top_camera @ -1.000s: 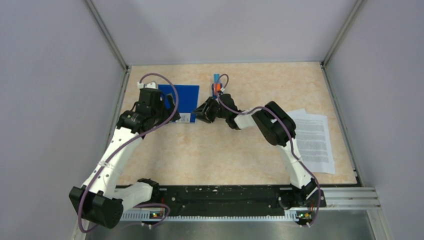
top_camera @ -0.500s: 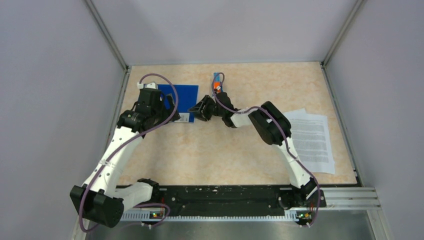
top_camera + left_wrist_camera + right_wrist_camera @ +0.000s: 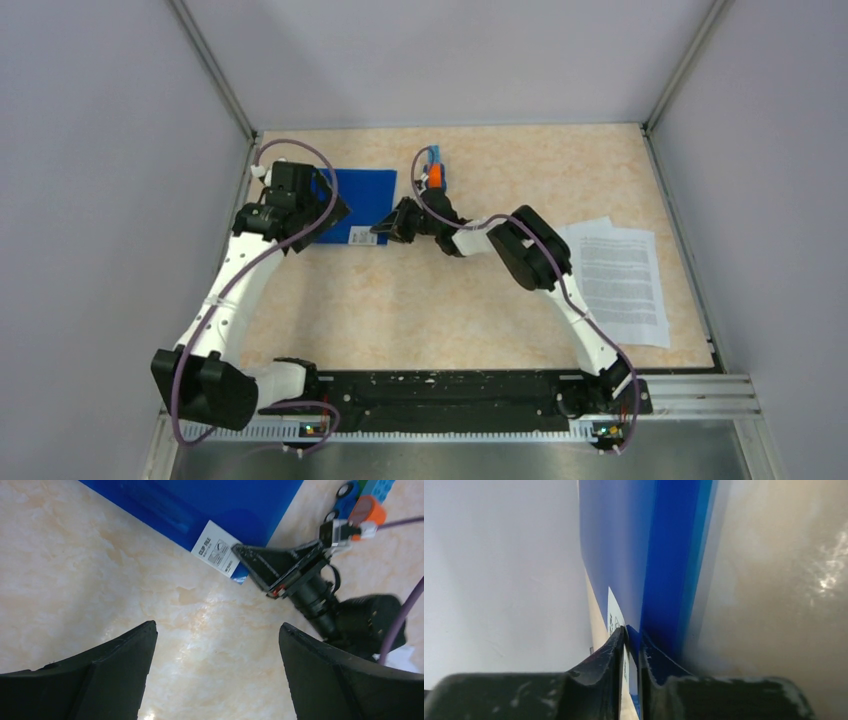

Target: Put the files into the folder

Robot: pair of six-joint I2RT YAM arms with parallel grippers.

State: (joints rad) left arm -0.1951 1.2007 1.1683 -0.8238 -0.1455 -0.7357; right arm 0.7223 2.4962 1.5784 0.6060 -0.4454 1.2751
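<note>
The blue folder (image 3: pixel 362 196) lies flat at the back left of the table, its white label (image 3: pixel 216 555) at the near right corner. My right gripper (image 3: pixel 383 229) reaches in from the right, and in the right wrist view its jaws (image 3: pixel 633 632) are pinched on the folder's (image 3: pixel 664 555) thin corner edge by the label. My left gripper (image 3: pixel 217 630) hangs open over bare table just in front of the folder (image 3: pixel 215 505), nothing between its fingers. The files (image 3: pixel 620 280), white printed sheets, lie at the right side of the table, far from both grippers.
A small blue-and-orange object (image 3: pixel 433 170) stands behind the right wrist, close to the folder's right edge. The enclosure's grey walls rise close behind and left of the folder. The arm bases sit on the black rail (image 3: pixel 450 390) at the near edge.
My right gripper slid left to the folder's near right corner and its jaws narrowed onto the edge. The left arm moved slightly back, its gripper staying open.
</note>
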